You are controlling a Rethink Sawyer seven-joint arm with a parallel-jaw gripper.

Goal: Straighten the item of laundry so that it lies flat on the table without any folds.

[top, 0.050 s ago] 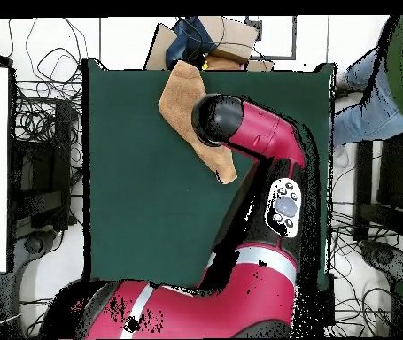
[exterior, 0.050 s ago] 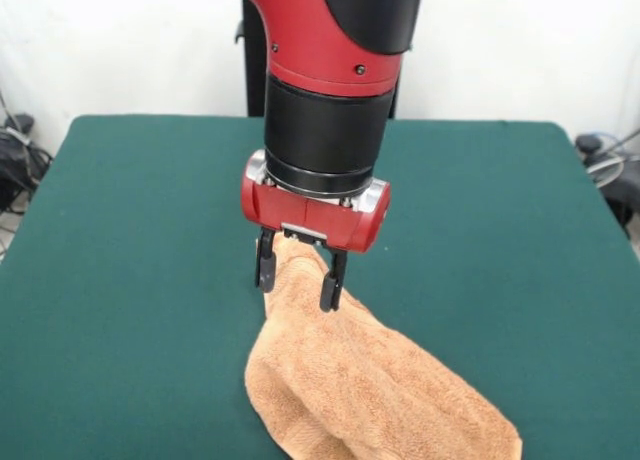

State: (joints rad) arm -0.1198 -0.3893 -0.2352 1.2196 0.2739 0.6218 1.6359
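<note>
Front view: the gripper [exterior, 0.050 s ago: 298, 275] is open above the towel [exterior, 0.050 s ago: 370, 390], the cloth below its two fingers and lying on the table [exterior, 0.050 s ago: 130, 240].
Towel: bunched and creased, lying from below the gripper toward the table's near edge, where its lower part rests.
Step in hand: likely a lift-and-drag to open the cloth out.
Doing it well: first grasp the cloth firmly and pull away from the near end, low and slow, so the folds draw out rather than flip over.
Risk: the near end lies close to the table edge and could slide off.
Overhead view: the arm [top, 0.050 s ago: 258, 133] hides the gripper; the towel [top, 0.050 s ago: 180, 96] runs to the table's [top, 0.050 s ago: 134, 195] rim, and a person [top, 0.050 s ago: 391, 97] stands beside it.
</note>
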